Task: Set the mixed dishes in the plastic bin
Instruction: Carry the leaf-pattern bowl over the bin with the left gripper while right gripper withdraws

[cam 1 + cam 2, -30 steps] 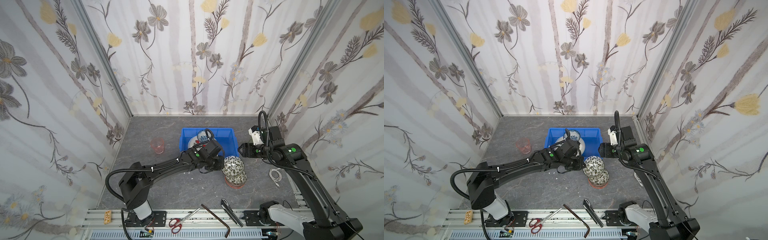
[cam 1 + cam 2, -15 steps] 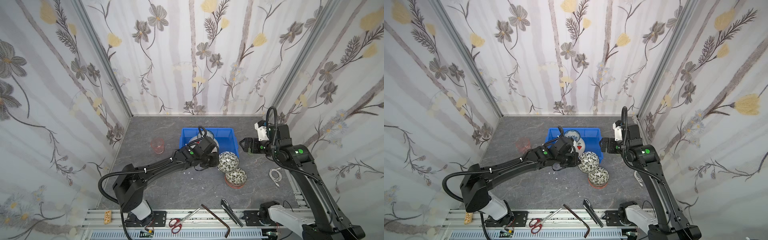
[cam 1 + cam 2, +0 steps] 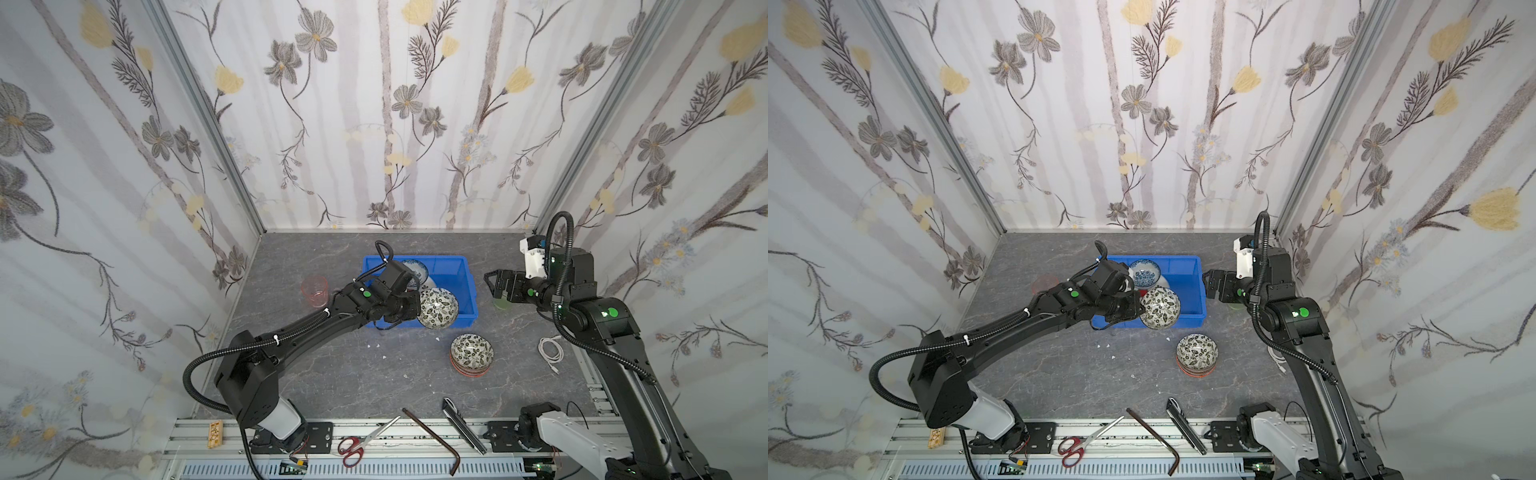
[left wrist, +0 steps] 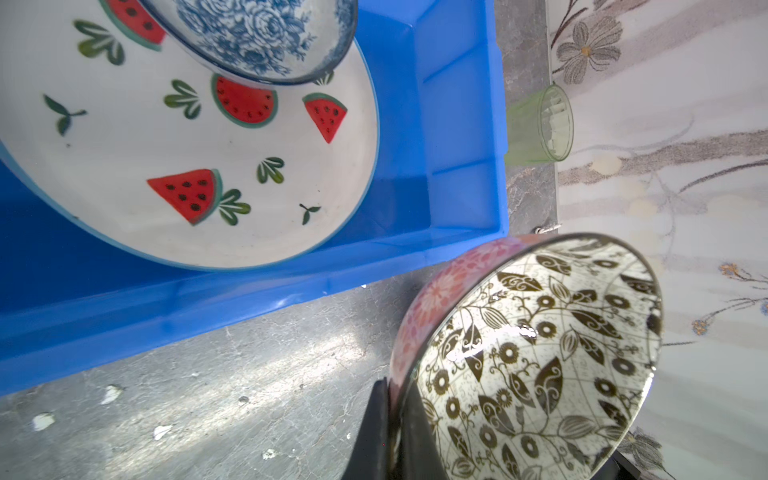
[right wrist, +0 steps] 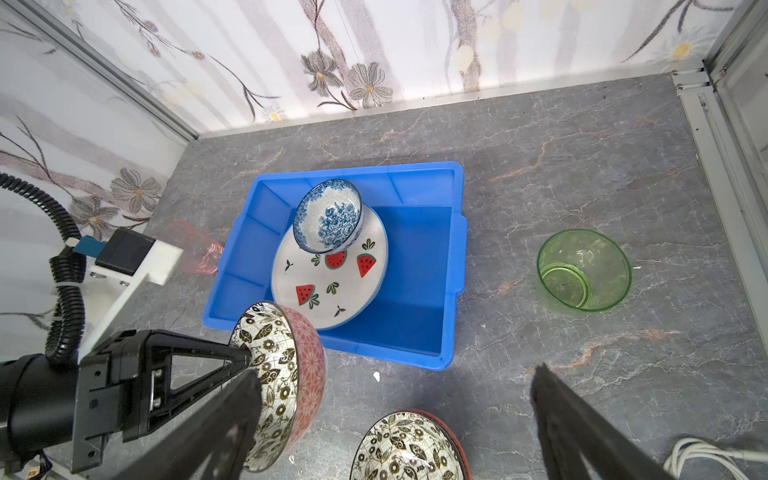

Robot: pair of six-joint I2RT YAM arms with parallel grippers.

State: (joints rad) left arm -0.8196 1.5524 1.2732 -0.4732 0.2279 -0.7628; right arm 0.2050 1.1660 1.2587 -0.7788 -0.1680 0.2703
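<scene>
Left pincer (image 3: 418, 306), arm outstretched, clamps the tilted leafy bowl (image 3: 439, 308); right pincer (image 3: 491, 286) stands spread apart.

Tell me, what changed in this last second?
The left gripper, shut on the black leafy bowl, lifted it off the bowl stack and carried it left, over the near rim of the blue bin. The right gripper stayed open near the green tumbler; the rest stayed put.

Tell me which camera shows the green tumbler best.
The right wrist view: the green tumbler stands upright on the table, whole and unobstructed, apart from the blue bin. The left wrist view shows it small beyond the bin wall; in both top views the right gripper mostly hides it.
</scene>
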